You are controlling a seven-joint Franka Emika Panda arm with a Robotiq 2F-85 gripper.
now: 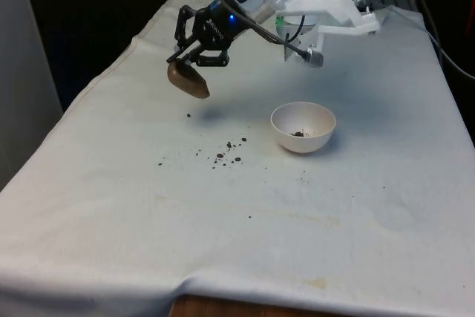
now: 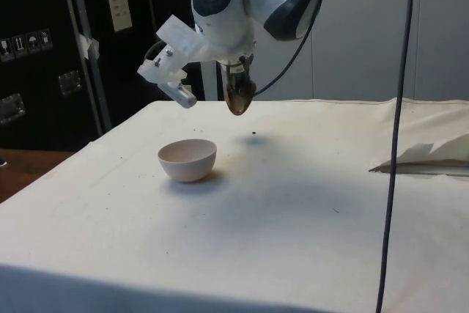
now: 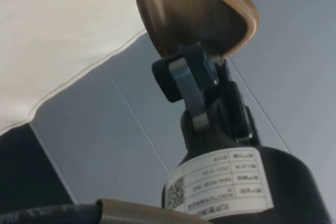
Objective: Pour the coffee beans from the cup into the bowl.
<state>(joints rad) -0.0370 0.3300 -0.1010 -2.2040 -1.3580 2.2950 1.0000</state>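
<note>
- Scattered coffee beans (image 1: 226, 151) lie on the cloth (image 1: 245, 228), nearest the front camera.
- Bowl (image 1: 303, 127) holds few beans.
- Gripper (image 1: 194, 61) pinches the brown cup (image 1: 188, 80) by its rim, tipped, aloft, apart from the bowl.
- Cup appears light, rigid; rim grasp suits.

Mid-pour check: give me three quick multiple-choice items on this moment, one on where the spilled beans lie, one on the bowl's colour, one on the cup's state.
1. Where do most spilled coffee beans lie?
A. On the cloth at the front view's left of the bowl
B. Piled at the table's near edge
C. On the gripper

2. What colour is the bowl?
A. Black
B. White
C. Red

3. How is the brown cup held?
A. Standing on the cloth
B. Lying in the bowl
C. Tilted in the gripper, above the cloth

Key: 1 A, beans are scattered on the cloth beside the bowl; 2 B, front and side views agree; 3 C, the fingers clamp its rim aloft.
</note>
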